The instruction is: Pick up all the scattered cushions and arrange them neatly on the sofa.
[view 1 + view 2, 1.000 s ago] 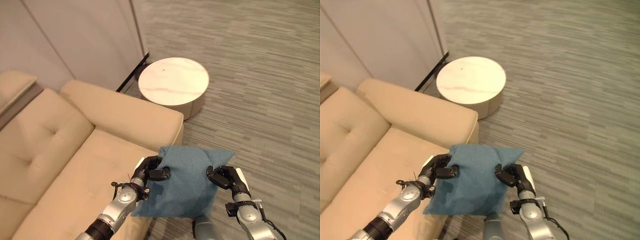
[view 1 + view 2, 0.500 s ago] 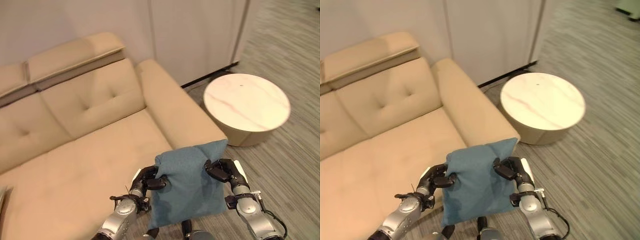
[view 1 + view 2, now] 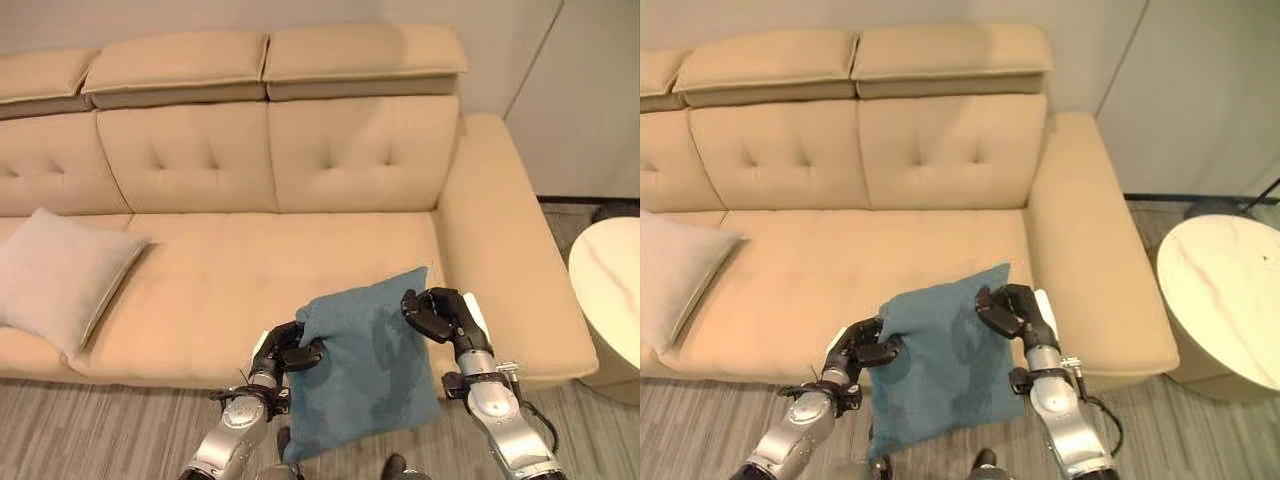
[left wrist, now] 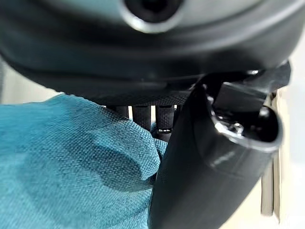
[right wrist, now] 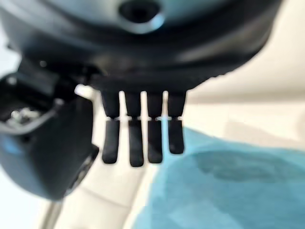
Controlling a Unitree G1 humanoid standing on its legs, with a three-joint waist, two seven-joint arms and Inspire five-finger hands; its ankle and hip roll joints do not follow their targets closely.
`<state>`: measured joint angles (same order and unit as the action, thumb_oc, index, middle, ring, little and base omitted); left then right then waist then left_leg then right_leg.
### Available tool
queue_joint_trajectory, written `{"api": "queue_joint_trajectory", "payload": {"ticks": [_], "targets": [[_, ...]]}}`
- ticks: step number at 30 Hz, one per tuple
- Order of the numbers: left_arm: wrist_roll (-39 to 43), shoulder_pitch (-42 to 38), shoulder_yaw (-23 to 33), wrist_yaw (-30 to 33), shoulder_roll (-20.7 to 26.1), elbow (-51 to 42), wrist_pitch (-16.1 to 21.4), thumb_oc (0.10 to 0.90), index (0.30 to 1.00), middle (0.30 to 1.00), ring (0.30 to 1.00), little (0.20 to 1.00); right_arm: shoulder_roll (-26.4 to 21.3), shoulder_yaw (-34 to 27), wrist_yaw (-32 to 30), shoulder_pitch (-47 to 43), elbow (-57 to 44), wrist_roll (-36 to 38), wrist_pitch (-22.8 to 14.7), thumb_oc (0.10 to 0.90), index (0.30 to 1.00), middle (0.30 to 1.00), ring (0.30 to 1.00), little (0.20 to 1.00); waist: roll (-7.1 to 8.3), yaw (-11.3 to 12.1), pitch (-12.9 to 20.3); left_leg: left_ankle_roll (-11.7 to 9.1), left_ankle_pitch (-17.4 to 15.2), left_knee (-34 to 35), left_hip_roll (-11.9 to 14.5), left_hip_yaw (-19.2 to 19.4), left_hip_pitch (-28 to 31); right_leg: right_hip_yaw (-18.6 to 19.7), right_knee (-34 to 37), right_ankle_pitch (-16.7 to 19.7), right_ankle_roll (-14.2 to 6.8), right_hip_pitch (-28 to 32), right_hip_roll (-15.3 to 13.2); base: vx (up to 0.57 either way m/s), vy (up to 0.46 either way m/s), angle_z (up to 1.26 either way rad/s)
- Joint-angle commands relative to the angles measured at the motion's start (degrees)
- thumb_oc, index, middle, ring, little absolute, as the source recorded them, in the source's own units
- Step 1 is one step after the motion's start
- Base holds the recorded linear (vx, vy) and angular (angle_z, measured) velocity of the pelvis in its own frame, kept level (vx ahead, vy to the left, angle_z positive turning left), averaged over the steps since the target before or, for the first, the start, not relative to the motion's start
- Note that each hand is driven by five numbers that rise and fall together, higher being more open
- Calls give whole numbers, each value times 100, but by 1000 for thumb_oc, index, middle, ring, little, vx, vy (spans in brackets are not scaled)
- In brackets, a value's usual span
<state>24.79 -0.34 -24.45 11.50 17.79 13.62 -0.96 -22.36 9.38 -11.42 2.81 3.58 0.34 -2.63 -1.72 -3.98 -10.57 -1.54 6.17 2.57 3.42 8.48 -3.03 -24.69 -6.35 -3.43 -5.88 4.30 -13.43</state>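
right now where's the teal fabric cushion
The teal fabric cushion hangs between the left hand and right hand, over the front edge of the beige sofa, near its right armrest.

There are two cushions: one blue cushion [image 3: 365, 370] and one pale cushion [image 3: 55, 275]. There is one big tan sofa [image 3: 290, 160]. It has three head pads along its top. There is one round white table [image 3: 1220, 300] on the floor beside the sofa. Two robot hands show, the left hand [image 3: 283, 350] and the right hand [image 3: 440, 315].
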Motion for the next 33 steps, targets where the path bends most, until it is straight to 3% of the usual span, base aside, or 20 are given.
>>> {"api": "queue_joint_trajectory", "payload": {"ticks": [1,2,4,5,6,7,8,9,10,11,12,14,16,17,18,20,25,30,31,33], "targets": [[-526,-612,569,-133,268,-941,804,400,300,300,300,300,155,-87,123,-517,-174,333,-614,400,300,300,300,300,405,273,633,176,-757,-50,-160,130,99,465,-383,552,-538,333,-419,149,303,25],[-611,-646,590,-111,309,-953,812,400,300,300,300,300,171,-79,136,-575,-189,335,-623,400,300,300,300,300,412,267,595,245,-822,-61,-241,135,171,523,-754,875,-603,219,-570,151,280,17],[-686,-762,638,-68,361,-897,830,400,300,300,300,300,203,-51,124,-697,-251,359,-656,400,300,300,300,300,351,257,542,325,-876,-40,-301,111,299,658,-1329,1193,-667,40,-670,133,192,16],[-686,-768,640,-68,360,-896,831,400,300,300,300,300,202,-53,124,-703,-250,359,-656,400,300,300,300,300,347,259,548,328,-863,-42,-297,114,281,661,-1323,1208,-662,23,-665,173,183,17],[-770,-916,690,-9,405,-849,872,400,300,300,300,300,244,-76,94,-756,-340,374,-715,400,300,300,300,300,259,197,517,369,-931,23,-283,19,447,902,-1718,1141,-584,-178,-583,263,162,34],[-799,-1014,689,65,376,-816,913,400,300,300,300,300,244,-75,94,-747,-355,411,-745,400,300,300,300,300,201,110,498,347,-964,128,-276,-77,628,1085,-1613,703,-432,-383,-319,264,158,42],[-800,-1018,689,65,374,-814,914,400,300,300,300,300,242,-76,94,-751,-354,411,-746,400,300,300,300,300,189,110,505,342,-951,130,-262,-79,612,1078,-1593,721,-421,-390,-302,238,46,35],[-814,-1059,700,74,366,-820,930,400,300,300,300,300,235,-79,88,-739,-347,426,-744,400,300,300,300,300,149,55,486,314,-987,168,-229,-139,725,1139,-1374,269,-312,-487,-80,87,-7,20],[-814,-1063,702,74,363,-819,930,400,300,300,300,300,232,-80,88,-742,-346,427,-745,400,300,300,300,300,135,50,489,306,-974,173,-211,-144,715,1126,-1351,287,-298,-485,-61,228,-61,16],[-790,-1136,686,92,334,-831,953,400,300,300,300,300,213,-53,50,-811,-364,415,-756,400,300,300,300,300,148,2,446,254,-1021,198,-208,-213,845,1148,-716,131,-246,-619,165,132,-62,29],[-790,-1137,686,92,333,-831,953,400,300,300,300,300,213,-53,50,-812,-363,415,-756,400,300,300,300,300,144,0,444,253,-1021,199,-204,-215,847,1144,-704,138,-245,-611,170,283,-138,19],[-842,-1359,748,202,301,-682,1000,400,300,300,300,300,160,75,-17,-993,-320,336,-753,400,300,300,300,300,196,-65,394,158,-1145,192,-192,-191,1060,997,129,297,-312,-693,356,230,-158,0],[-817,-1492,687,281,205,-571,983,400,300,300,300,300,103,161,-47,-1036,-274,183,-680,400,300,300,300,300,257,-79,395,122,-1217,48,-195,-269,1080,1240,217,283,-203,-539,452,185,-157,9],[-834,-1494,708,284,183,-589,992,400,300,300,300,300,24,113,-91,-1005,-301,19,-635,571,556,556,556,556,263,-91,434,94,-1216,52,-176,-302,1107,1272,281,274,-158,-488,503,209,-165,45],[-842,-1474,772,295,172,-581,994,400,300,300,300,300,-103,29,-175,-930,-301,-294,-571,800,900,900,900,900,260,-96,472,64,-1224,58,-152,-300,1145,1248,377,292,-151,-411,536,230,-186,40],[-936,-1463,842,333,167,-633,983,400,300,300,300,300,-192,-256,-307,-569,-130,-525,-391,800,900,900,900,900,233,-166,539,-6,-1198,107,-86,-320,1220,1257,441,291,-113,-346,620,207,-169,11],[-1024,-1252,987,268,157,-844,951,400,300,300,300,300,59,-465,-593,-316,1173,-191,-189,800,900,900,900,900,149,-207,628,-98,-1134,236,21,-322,1278,1159,759,244,-22,-94,759,127,-122,3],[-877,-1006,919,183,110,-870,859,400,300,300,300,300,423,-377,-820,-859,3142,633,4,800,900,900,900,900,91,-74,642,-178,-1100,243,76,-389,1259,1078,1031,213,49,136,840,54,-82,0],[-808,-947,876,172,87,-859,845,400,300,300,300,300,592,-283,-795,-1107,3665,1185,10,800,900,900,900,900,71,-16,643,-209,-1085,243,92,-406,1258,1044,1115,204,64,214,859,19,-58,6],[-780,-919,853,131,78,-832,840,400,300,300,300,300,693,-173,-601,-1148,3796,1518,-60,800,900,900,900,900,72,10,642,-222,-1075,243,99,-406,1263,1032,1135,198,73,242,869,21,-47,14]]}}
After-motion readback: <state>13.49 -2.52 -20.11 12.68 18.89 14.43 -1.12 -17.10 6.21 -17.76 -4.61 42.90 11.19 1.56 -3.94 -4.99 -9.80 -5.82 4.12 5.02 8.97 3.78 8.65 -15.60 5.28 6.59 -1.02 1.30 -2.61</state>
